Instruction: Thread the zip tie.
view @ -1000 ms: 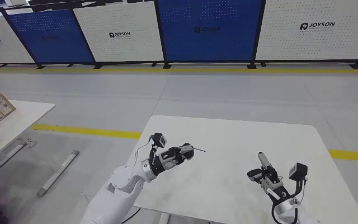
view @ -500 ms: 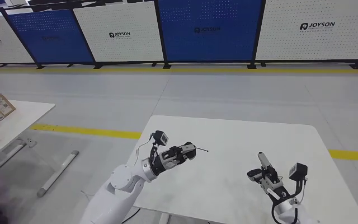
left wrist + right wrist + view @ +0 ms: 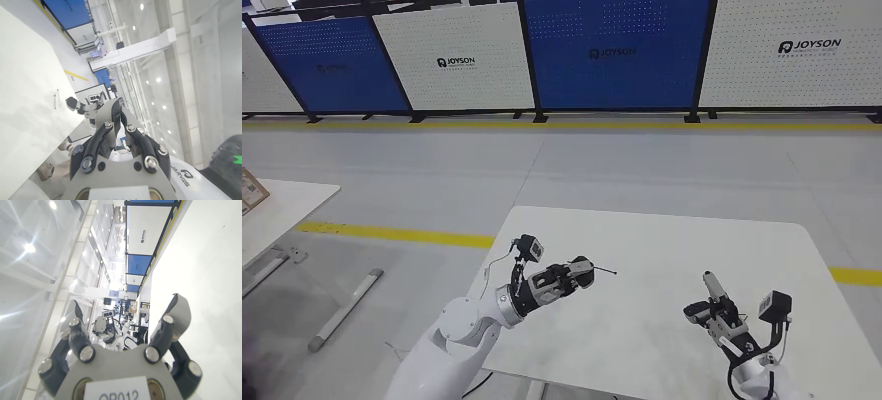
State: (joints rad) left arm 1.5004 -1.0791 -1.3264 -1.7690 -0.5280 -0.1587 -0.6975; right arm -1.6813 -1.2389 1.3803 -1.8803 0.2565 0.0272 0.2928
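Observation:
A thin black zip tie (image 3: 603,267) sticks out sideways from my left gripper (image 3: 581,268), which is shut on its near end above the left half of the white table (image 3: 692,235). In the left wrist view the fingers (image 3: 115,113) are pressed together; the tie itself is hidden there. My right gripper (image 3: 709,284) hovers near the table's front right, pointing away from me. Its fingers (image 3: 176,306) stand wide apart with nothing between them. A wide stretch of table separates the two grippers.
Two short thin dark lines (image 3: 56,99) show against the table (image 3: 22,66) in the left wrist view; what they are is unclear. The table's edges are close to both arms. Blue and white panels stand far behind.
My left gripper has shifted slightly to the right with the zip tie. The right arm has not moved.

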